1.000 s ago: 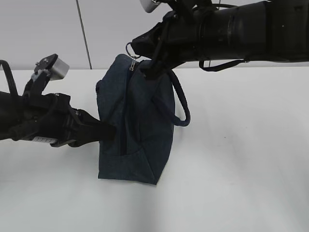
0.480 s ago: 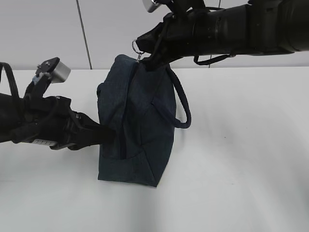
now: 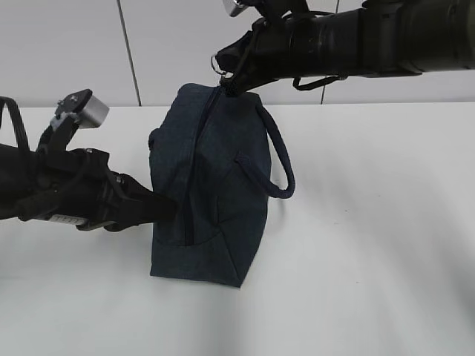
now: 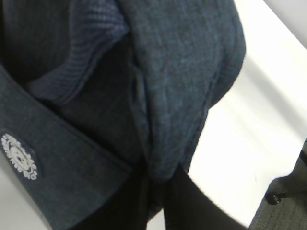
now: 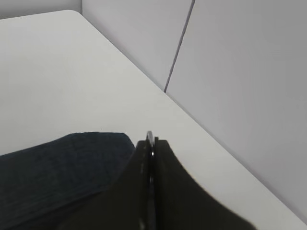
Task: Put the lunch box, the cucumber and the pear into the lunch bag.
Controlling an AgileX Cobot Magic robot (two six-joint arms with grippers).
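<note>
The dark navy lunch bag (image 3: 211,185) stands on end on the white table, with its zipper line running up its side. My left gripper (image 3: 169,208) is shut on a fold of the bag's fabric low on its left side; the left wrist view shows the fold (image 4: 182,72) pinched between the jaws of this gripper (image 4: 160,177). My right gripper (image 3: 225,70) is shut on the silver ring pull (image 3: 216,62) at the bag's top, and the ring (image 5: 150,136) shows edge-on between the closed jaws. The lunch box, cucumber and pear are out of view.
A looped strap handle (image 3: 278,156) hangs off the bag's right side. A white round logo patch (image 4: 19,157) sits on the bag. A grey wall with a vertical seam (image 3: 128,52) stands behind the table. A table edge (image 4: 268,191) shows in the left wrist view.
My right gripper has moved across and slightly down with the ring pull, drawing the slider along the bag's top. The left gripper keeps its hold and has barely moved.
</note>
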